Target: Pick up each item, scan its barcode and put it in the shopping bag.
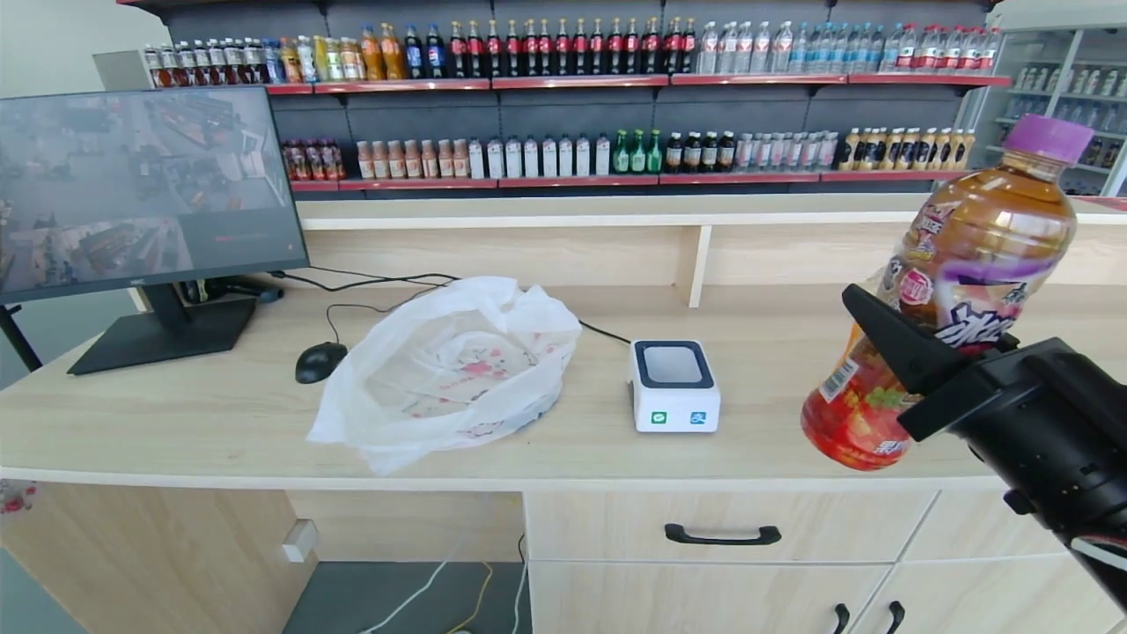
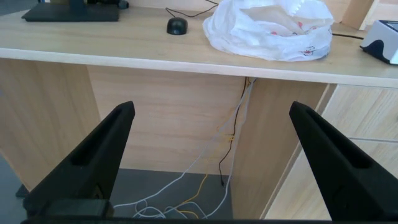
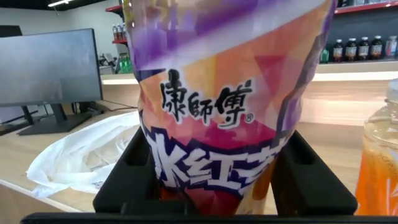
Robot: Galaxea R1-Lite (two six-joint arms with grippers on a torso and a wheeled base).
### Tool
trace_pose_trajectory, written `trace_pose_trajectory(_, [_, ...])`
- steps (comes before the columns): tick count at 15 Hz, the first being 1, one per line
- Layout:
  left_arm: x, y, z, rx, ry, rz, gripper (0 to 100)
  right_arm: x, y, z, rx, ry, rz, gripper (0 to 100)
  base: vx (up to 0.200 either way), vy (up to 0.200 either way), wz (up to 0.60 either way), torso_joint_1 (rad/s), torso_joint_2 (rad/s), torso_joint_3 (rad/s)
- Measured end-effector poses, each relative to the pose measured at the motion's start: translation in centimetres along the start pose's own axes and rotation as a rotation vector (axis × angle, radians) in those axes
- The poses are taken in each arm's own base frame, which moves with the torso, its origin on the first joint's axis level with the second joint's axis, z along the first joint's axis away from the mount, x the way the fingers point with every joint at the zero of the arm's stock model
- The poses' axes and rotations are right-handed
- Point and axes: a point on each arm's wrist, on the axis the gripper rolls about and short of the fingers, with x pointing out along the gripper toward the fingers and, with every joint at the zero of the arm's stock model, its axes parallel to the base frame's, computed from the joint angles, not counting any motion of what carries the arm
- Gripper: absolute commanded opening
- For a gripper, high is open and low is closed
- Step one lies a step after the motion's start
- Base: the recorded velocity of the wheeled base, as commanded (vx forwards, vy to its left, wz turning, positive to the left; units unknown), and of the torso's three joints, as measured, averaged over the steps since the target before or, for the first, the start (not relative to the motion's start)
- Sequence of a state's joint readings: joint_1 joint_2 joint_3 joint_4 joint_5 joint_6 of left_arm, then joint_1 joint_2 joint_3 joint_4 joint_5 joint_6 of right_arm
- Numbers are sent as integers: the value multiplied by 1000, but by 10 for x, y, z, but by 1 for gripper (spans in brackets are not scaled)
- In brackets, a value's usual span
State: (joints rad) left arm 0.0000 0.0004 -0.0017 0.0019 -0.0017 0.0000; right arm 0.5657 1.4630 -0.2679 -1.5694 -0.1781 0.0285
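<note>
Right claw clamps the tilted bottle over the worktop's right end, likely presenting its barcode to the scanner; left claw gapes.

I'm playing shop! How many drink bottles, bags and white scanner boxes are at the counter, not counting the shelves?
Plastic drink bottles: 2 (purple-capped brown tea bottle in the right hand, orange drink bottle beside it)
White crumpled plastic shopping bag: 1
White box-shaped barcode scanner: 1
Total: 4
</note>
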Motion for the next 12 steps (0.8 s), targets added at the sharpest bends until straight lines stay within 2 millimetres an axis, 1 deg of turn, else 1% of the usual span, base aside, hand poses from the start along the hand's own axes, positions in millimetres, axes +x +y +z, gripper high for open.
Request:
trace_pose_trajectory(2, [0, 0, 0, 0, 0, 0, 100, 1, 0, 1, -1, -3, 3, 0, 0, 200, 0, 2, 0, 5])
trace_pose_trajectory(8, [0, 0, 0, 1, 0, 0, 100, 1, 0, -2, -6, 6, 2, 0, 0, 0, 0, 0, 0, 0])
trace_pose_trajectory(12, [0, 0, 0, 2, -1, 1, 100, -7, -1, -12, -11, 60, 8, 0, 0, 0, 0, 0, 0, 0])
